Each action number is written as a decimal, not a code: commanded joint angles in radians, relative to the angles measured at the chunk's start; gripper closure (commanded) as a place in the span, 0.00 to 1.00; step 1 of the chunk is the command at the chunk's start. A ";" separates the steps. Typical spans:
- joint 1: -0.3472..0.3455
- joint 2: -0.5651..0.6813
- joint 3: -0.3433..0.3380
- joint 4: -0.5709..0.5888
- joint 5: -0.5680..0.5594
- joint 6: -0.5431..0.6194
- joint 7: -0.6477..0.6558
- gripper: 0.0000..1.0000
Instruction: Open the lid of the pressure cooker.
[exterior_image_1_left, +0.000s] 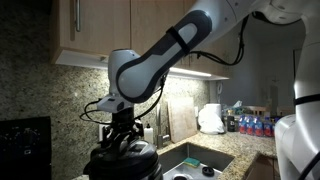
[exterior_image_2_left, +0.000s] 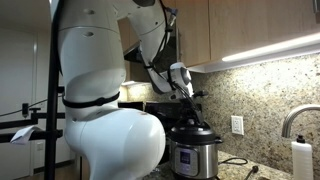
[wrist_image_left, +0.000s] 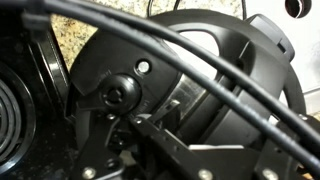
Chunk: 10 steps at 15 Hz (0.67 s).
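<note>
The pressure cooker (exterior_image_2_left: 193, 158) stands on the counter, black with a steel body, and also shows in an exterior view (exterior_image_1_left: 120, 165). Its domed black lid (exterior_image_2_left: 190, 134) sits on it; the lid also shows in an exterior view (exterior_image_1_left: 128, 156) and fills the wrist view (wrist_image_left: 215, 60). My gripper (exterior_image_1_left: 123, 138) comes straight down onto the lid's top in both exterior views (exterior_image_2_left: 188, 118). In the wrist view my gripper (wrist_image_left: 190, 125) has one finger against the raised handle (wrist_image_left: 205, 95), and the fingers appear closed on it. The other finger is partly hidden by cables.
A black stove (exterior_image_1_left: 22, 140) stands beside the cooker. A sink with a faucet (exterior_image_1_left: 195, 158) lies on its other side, with a white bag (exterior_image_1_left: 210, 118) and bottles (exterior_image_1_left: 255, 124) behind. Granite backsplash (exterior_image_2_left: 255, 95) and cabinets (exterior_image_1_left: 100, 25) are close above. A soap bottle (exterior_image_2_left: 301, 158) stands nearby.
</note>
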 joint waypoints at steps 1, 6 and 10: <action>-0.033 -0.007 -0.020 0.019 -0.056 0.029 -0.177 0.86; -0.035 -0.030 -0.020 -0.007 0.024 0.011 -0.124 0.86; -0.037 -0.085 -0.007 -0.012 0.098 -0.151 0.077 0.86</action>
